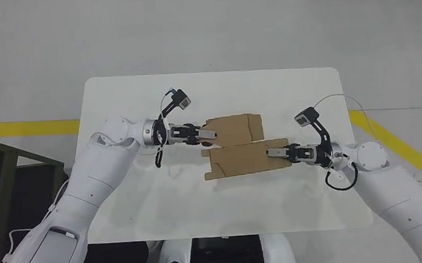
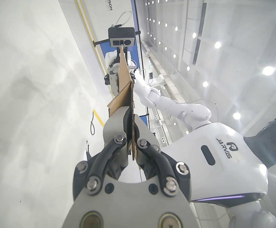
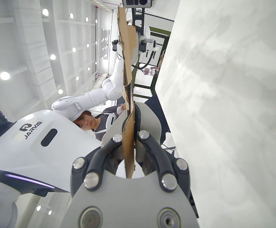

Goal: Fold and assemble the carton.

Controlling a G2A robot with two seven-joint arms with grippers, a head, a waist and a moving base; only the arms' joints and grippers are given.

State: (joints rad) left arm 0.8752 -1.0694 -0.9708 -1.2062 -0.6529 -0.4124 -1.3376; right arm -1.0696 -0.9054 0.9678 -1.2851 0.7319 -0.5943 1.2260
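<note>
A flat brown carton is held above the middle of the white table, still unfolded, with flaps along its edges. My left gripper is shut on the carton's left edge. In the left wrist view the cardboard runs edge-on out from between the fingers. My right gripper is shut on the carton's right edge. In the right wrist view the sheet stands edge-on between the fingers. The two arms face each other across the carton.
The table's front and back edges lie well away from the carton. A dark green frame stands by the table's left side. A yellow floor line runs behind it.
</note>
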